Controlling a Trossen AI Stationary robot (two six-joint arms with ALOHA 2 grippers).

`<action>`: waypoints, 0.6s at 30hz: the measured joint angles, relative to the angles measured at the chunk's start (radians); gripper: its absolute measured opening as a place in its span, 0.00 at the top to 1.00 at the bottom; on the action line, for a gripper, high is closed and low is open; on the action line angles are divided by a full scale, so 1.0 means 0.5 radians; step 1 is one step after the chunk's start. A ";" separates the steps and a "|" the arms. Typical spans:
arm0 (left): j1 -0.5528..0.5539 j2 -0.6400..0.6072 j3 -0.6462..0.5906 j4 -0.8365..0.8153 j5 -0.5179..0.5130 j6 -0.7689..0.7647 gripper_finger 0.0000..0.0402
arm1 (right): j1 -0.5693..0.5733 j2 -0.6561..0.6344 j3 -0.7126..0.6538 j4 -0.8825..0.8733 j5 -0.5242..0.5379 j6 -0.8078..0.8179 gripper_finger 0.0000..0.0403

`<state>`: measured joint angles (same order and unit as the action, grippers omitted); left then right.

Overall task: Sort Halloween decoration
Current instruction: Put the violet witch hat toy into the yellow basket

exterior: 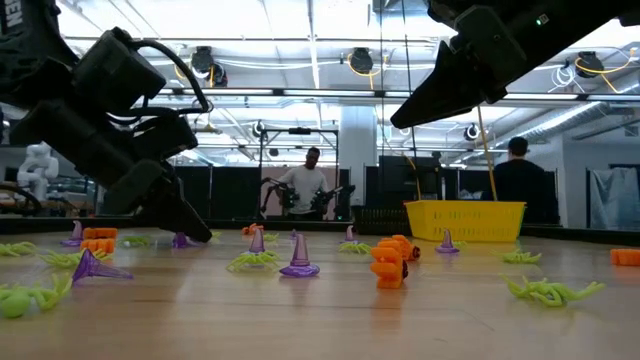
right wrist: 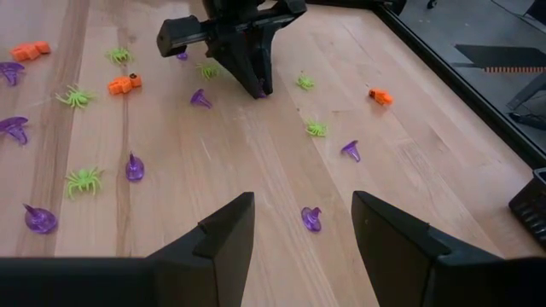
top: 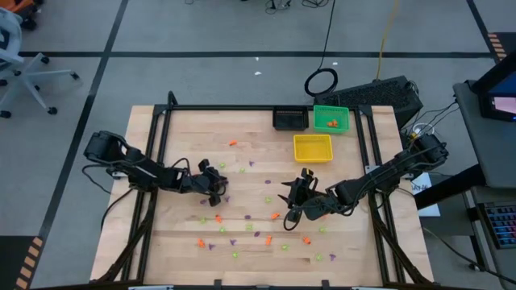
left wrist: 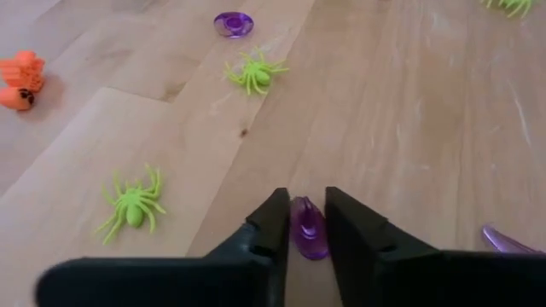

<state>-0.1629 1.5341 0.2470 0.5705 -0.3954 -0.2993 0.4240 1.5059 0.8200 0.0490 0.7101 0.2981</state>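
Observation:
Tiny orange, purple and light-green trinkets lie scattered over the wooden table [top: 258,173]: green spiders [left wrist: 132,205], purple witch hats [exterior: 298,262] and orange pieces [exterior: 388,262]. My left gripper [top: 216,188] is down at the table left of centre, shut on one purple hat [left wrist: 309,228]; the right wrist view shows it from the front [right wrist: 258,89]. My right gripper [right wrist: 303,201] hovers open right of centre [top: 293,201], raised off the wood, with another purple hat [right wrist: 311,218] lying on the table ahead of its fingers. My left gripper pinches the purple hat's body [left wrist: 308,217] between its two fingers [left wrist: 273,220]. The fingers come from above, slanting down toward the table's right side. The hat's lower part [left wrist: 312,249] still sits on the wood.
Three square bins stand at the far edge right of centre: black [top: 290,119], green [top: 342,121] with orange pieces inside, and yellow [top: 313,148] just nearer. A black frame rail [right wrist: 444,64] borders the table. People stand in the room beyond.

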 joint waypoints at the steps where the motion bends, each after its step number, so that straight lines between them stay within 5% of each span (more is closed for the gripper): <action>1: 0.001 0.000 0.000 0.000 -0.001 0.002 0.88 | 0.000 0.000 0.000 0.000 0.000 0.000 0.54; 7: 0.002 -0.027 0.002 0.000 0.033 0.021 0.98 | 0.000 0.000 0.000 -0.001 -0.001 0.000 0.54; 18: 0.000 -0.413 0.000 -0.005 0.202 0.026 0.98 | 0.000 0.000 0.000 -0.001 -0.001 0.000 0.54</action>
<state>-0.1631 1.3274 0.2470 0.5678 -0.2945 -0.2862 0.4242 1.5059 0.8200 0.0486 0.7097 0.2981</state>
